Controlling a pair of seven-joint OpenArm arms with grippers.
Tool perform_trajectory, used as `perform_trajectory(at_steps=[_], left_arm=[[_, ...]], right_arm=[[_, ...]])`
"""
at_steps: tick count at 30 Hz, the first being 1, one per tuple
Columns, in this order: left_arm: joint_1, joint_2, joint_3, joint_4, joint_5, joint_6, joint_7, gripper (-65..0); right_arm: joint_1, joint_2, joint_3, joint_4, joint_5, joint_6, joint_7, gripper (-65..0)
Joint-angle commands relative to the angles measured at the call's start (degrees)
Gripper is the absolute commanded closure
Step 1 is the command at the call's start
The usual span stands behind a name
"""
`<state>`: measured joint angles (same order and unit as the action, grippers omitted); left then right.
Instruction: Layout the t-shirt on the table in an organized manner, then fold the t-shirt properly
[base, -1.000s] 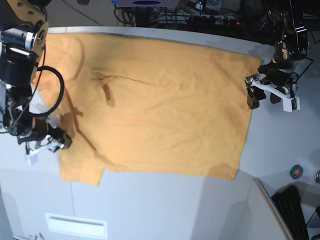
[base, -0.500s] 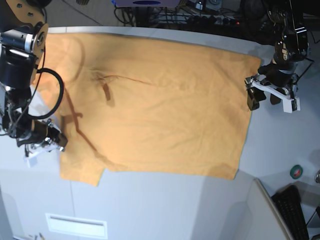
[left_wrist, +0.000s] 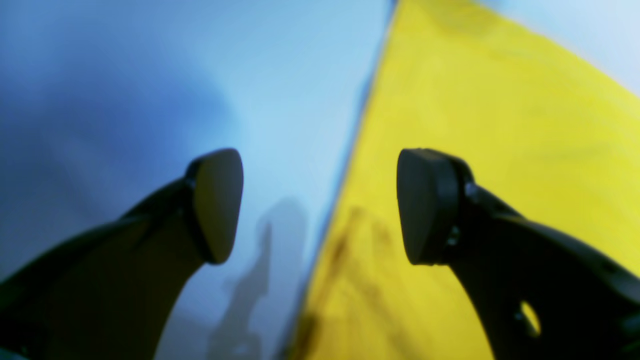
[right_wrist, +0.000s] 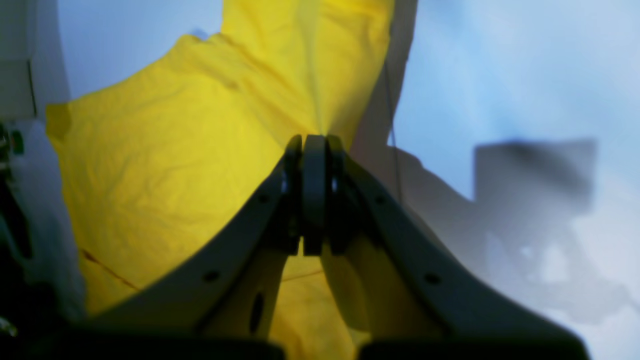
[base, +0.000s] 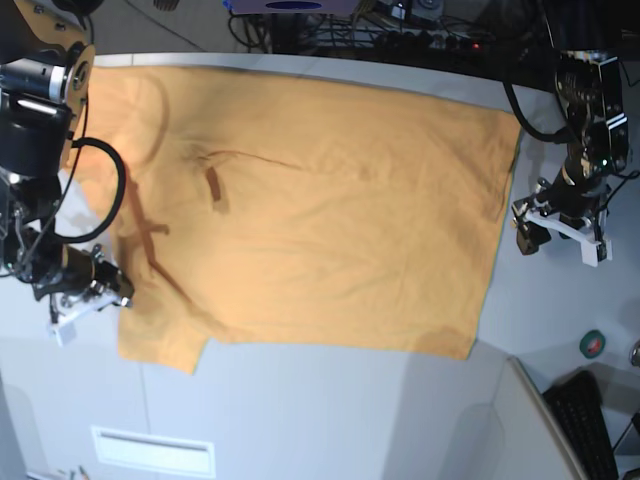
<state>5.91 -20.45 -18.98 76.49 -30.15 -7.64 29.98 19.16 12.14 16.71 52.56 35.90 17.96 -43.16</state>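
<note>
The orange-yellow t-shirt (base: 320, 220) lies spread flat over the light-grey table (base: 300, 400), with thin dark marks near its left part. At the shirt's left lower corner, my right gripper (base: 100, 288) is shut on the cloth. In the right wrist view its fingertips (right_wrist: 315, 145) pinch a fold of the t-shirt (right_wrist: 175, 150), which gathers into them. My left gripper (base: 556, 238) hangs open just off the shirt's right edge. In the left wrist view the t-shirt (left_wrist: 475, 125) edge runs under the gap of the left gripper (left_wrist: 320, 205). Nothing sits between its pads (left_wrist: 217, 205).
A black keyboard (base: 590, 425) and a slanted grey panel (base: 530, 425) sit at the front right. A small green roll (base: 594, 344) lies near them. Cables and gear (base: 400, 30) line the table's far edge. A vent slot (base: 150, 452) is at the front left.
The right gripper has shut on the shirt's left lower edge. The left arm has moved toward the front and slightly outward along the shirt's right edge, still open.
</note>
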Motion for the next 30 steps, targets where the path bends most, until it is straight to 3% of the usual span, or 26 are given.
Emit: perform_trajectory(at_steps=[1, 4, 13, 20, 23, 28, 29, 30], left_arm=[[-3.32, -2.19, 1.71, -1.63, -0.75, -0.49, -1.1, -45.4], [-11.41, -4.21, 8.21, -11.13, -0.84, -0.49, -1.1, -45.4], [-30.57, -3.42, 19.2, -35.83, -0.93, -0.58, -1.63, -45.4], [-31.8, -0.08, 24.48, -39.87, -1.01, -0.58, -1.45, -44.8], [-30.84, 0.1, 24.39, -39.79, -1.01, -0.58, -1.54, -33.2], [-28.64, 0.18, 24.04, -39.52, -1.01, -0.67, -1.27, -4.1], [-28.46, 0.1, 24.04, -39.08, -1.01, -0.67, -1.27, 0.0], [-27.76, 0.01, 23.86, -38.2, -1.01, -0.67, -1.27, 0.0]], right_arm=[[1.81, 0.39, -1.98, 1.91, 1.15, 0.73, 0.74, 0.0], [1.81, 0.3, -4.36, 3.93, 1.15, 0.64, 0.91, 0.0], [1.81, 0.21, -4.45, 4.46, 1.15, 0.64, 0.74, 0.0], [1.81, 0.56, -4.27, 4.46, 1.15, 0.64, 1.0, 0.0], [1.81, 0.74, -4.27, 4.46, 1.15, 0.64, 1.09, 0.0], [1.81, 0.74, -4.27, 4.46, 1.15, 0.64, 1.09, 0.0], [1.81, 0.74, -4.27, 4.46, 1.15, 0.64, 1.09, 0.0], [1.81, 0.74, -4.27, 4.46, 1.15, 0.64, 1.09, 0.0]])
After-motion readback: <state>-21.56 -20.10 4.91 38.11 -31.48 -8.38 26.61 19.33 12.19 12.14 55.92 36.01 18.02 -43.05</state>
